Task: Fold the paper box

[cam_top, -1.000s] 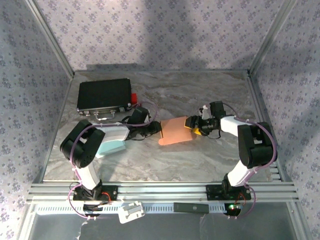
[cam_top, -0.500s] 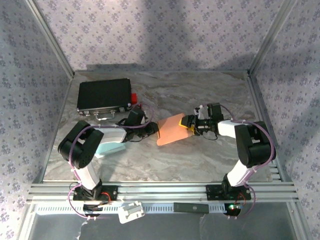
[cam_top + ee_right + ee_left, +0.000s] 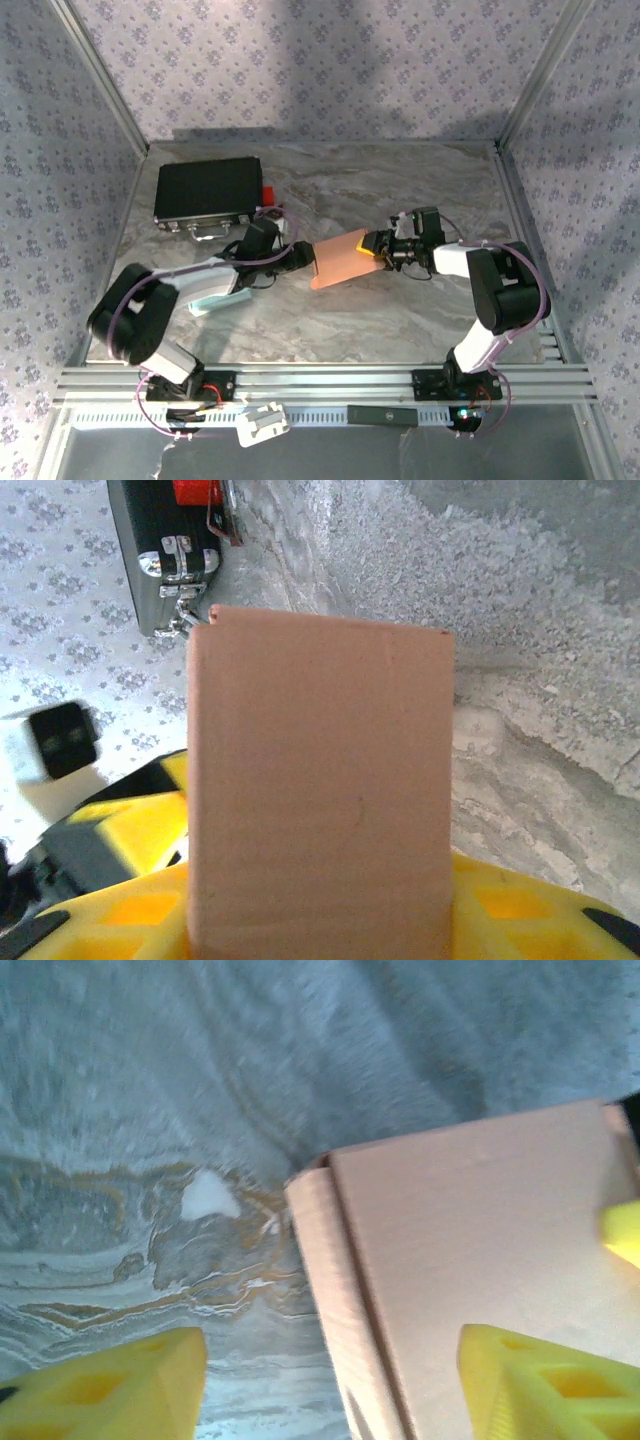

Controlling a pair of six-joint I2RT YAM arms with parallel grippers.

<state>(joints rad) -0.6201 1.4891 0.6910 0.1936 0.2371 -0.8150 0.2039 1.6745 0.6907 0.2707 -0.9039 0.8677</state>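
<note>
Left arm raised slightly, left gripper (image 3: 300, 257) now spread at paper box (image 3: 338, 261) edge; right gripper (image 3: 373, 245) clamped on paper box; black case (image 3: 208, 190) behind; marble table (image 3: 400, 315), floral walls (image 3: 300, 60)

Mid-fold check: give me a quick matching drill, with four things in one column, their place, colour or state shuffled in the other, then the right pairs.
Things:
1. box
2. case
3. left hand
4. right hand

Place, colour or state:
A. black, at the far left of the table
B. open, at the box's left edge
C. gripping the box's right edge
D. peach, between the two hands

Pairs: 1-D, 2-A, 3-B, 4-C
</note>
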